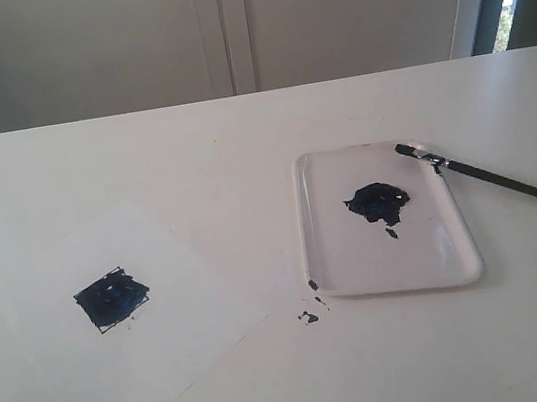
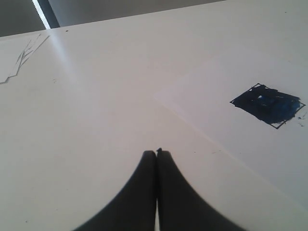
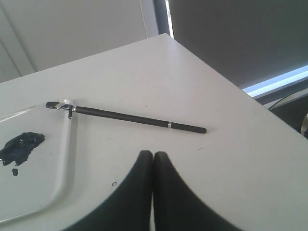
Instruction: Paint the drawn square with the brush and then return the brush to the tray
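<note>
Both the left gripper (image 2: 156,153) and right gripper (image 3: 153,154) are clenched empty, the square (image 1: 111,298) is painted, and the brush (image 1: 494,179) only leans its tip on the tray (image 1: 301,221)'s far right corner, where a nudge could roll it off.

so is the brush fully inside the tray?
No, the brush has only its tip on the tray rim; the handle lies on the table.

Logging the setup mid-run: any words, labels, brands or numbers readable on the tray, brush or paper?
None readable. The tray, the brush and the paper sheet carry no lettering; the only marks are the paint blob and the painted drawn square.
</note>
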